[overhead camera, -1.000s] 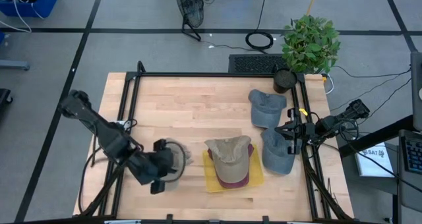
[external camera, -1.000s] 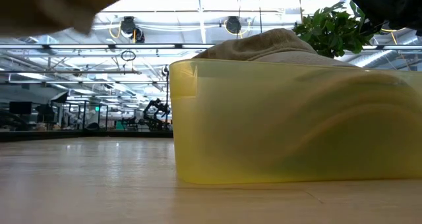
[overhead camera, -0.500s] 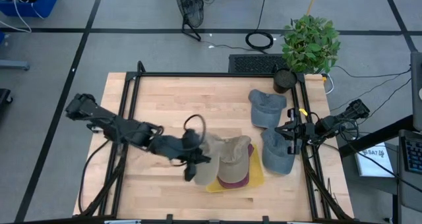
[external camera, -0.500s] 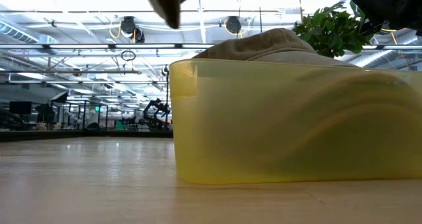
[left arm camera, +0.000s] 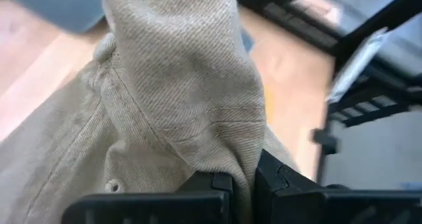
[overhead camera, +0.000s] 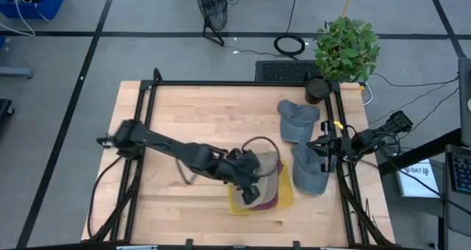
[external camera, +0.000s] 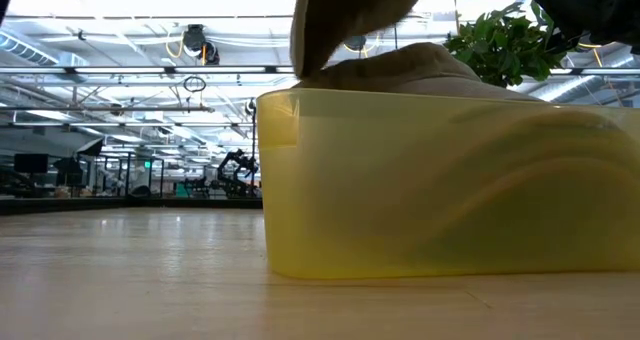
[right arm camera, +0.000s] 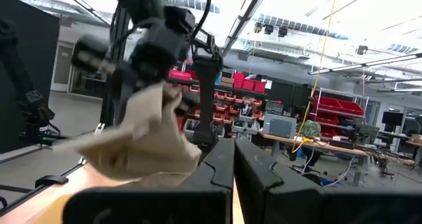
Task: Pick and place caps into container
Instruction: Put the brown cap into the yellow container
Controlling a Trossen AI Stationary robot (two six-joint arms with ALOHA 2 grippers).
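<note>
Caps lie in several spots on the desk (overhead camera: 191, 118); a khaki cap (overhead camera: 257, 164) hangs pinched between the fingers of the left gripper (overhead camera: 249, 178), directly over the yellow container (overhead camera: 285, 197), which sits at about 6 o'clock of the desk; in the left wrist view the tan cloth (left arm camera: 191, 79) is clamped between the two dark fingers (left arm camera: 217, 184); another khaki cap (overhead camera: 271, 178) already rests in the container over a maroon cap (overhead camera: 265, 203), whose edge shows at the 6 o'clock side; in the low view the held cap (external camera: 350, 15) hangs just above the container rim (external camera: 420, 180); two grey-blue caps lie at about 3 o'clock, one (overhead camera: 297, 120) nearer the plant pot (overhead camera: 318, 90), the other (overhead camera: 309, 170) beside the container; the right gripper (overhead camera: 324, 148) waits at the 3 o'clock edge, well above the grey-blue caps, its fingers (right arm camera: 231, 165) pressed together.
</note>
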